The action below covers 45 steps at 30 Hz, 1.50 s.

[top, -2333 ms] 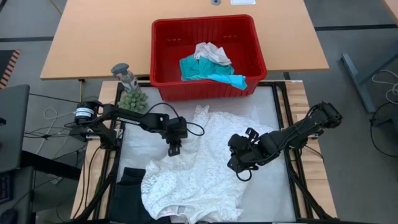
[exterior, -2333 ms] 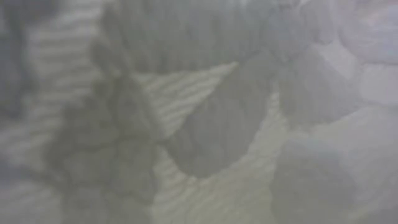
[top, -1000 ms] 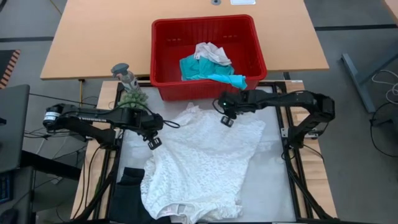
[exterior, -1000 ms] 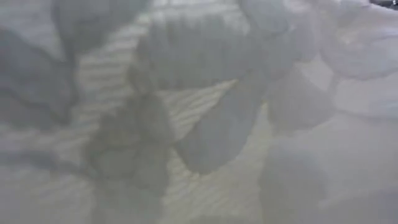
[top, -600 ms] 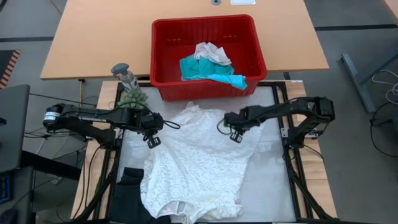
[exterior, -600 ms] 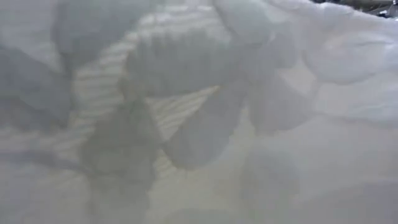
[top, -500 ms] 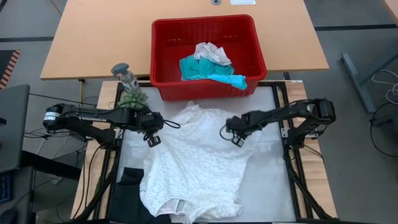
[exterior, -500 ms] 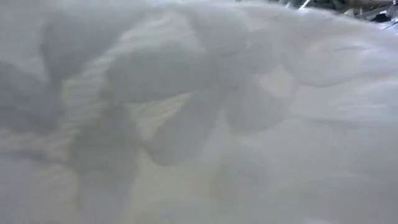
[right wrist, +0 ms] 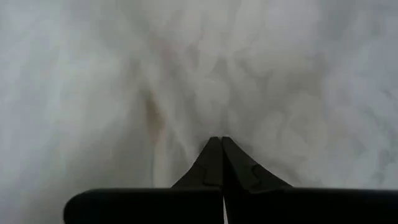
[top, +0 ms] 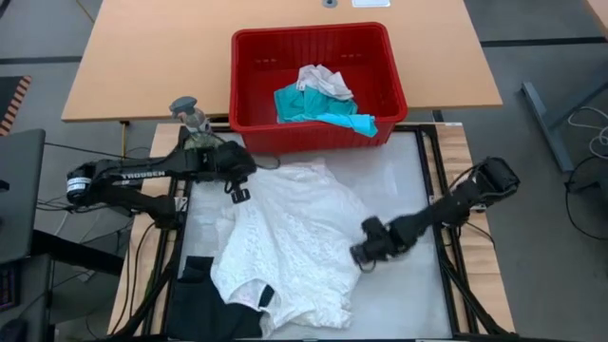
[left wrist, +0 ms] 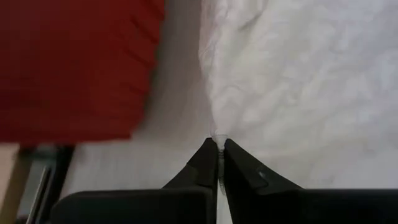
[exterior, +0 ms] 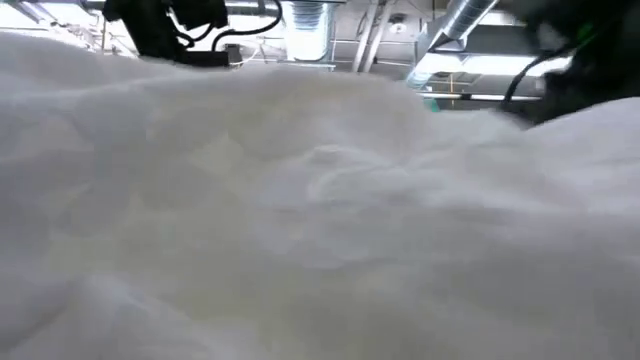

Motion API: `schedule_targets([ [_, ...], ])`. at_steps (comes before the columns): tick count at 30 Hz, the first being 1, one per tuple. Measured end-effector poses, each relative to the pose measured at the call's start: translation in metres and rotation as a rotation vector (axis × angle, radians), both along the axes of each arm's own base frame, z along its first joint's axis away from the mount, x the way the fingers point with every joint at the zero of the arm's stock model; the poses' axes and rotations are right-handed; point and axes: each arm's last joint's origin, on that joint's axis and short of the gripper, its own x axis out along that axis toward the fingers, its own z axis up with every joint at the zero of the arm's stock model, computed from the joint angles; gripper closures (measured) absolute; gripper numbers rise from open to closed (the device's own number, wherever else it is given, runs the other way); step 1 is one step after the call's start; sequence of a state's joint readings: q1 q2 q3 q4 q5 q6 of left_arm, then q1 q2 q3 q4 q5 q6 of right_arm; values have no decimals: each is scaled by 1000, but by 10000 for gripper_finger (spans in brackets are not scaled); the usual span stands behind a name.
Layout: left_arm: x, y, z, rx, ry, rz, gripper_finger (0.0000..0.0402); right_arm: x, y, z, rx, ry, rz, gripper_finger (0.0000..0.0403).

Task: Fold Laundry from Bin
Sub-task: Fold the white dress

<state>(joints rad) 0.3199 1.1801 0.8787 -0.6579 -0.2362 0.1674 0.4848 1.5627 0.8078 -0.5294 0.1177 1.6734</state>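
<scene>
White work mat, framed in black, laid before the red slotted plastic bin. A teal cloth and a small white bundle are seen inside the bin.

White lacy cloth garment lies spread on the mat, just beside the bin's near wall, creased and partly overlapping a black garment at the near left corner. It is judged light, limp and snag-prone; an edge or corner is best pinched, not the middle.

Left gripper: fingers closed, a nip of the lace's far left edge held, confirmed in the left wrist view.

Right gripper: fingers closed at the garment's right edge; whether cloth is caught cannot be told.
</scene>
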Motion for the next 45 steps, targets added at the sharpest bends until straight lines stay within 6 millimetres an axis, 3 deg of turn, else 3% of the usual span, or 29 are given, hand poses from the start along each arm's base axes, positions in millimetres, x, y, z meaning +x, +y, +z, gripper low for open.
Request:
schedule_targets([
  [4,0,11,2,-52,-51,-109,401,-2,28,16,-71,-146,-15,386],
  [8,-1,12,1,-111,-66,-157,401,-1,24,59,-277,-142,82,355],
  [12,-1,11,1,-106,-61,-190,401,13,-7,98,-516,-25,324,324],
  [17,-1,11,1,-103,-61,-194,401,54,-77,114,-629,-20,618,265],
  [23,-1,11,2,-102,-62,-194,401,90,-172,112,-708,-194,800,172],
  [27,0,11,2,-114,-69,-176,401,102,-209,96,-754,-219,897,162],
  [32,-1,11,2,-131,-79,-151,401,122,-220,63,-627,-237,980,171],
  [37,-1,11,2,-144,-88,-120,401,140,-222,46,-690,-125,1100,174],
  [45,-1,11,2,-167,-104,-65,401,133,-248,34,-652,-20,1120,193],
])
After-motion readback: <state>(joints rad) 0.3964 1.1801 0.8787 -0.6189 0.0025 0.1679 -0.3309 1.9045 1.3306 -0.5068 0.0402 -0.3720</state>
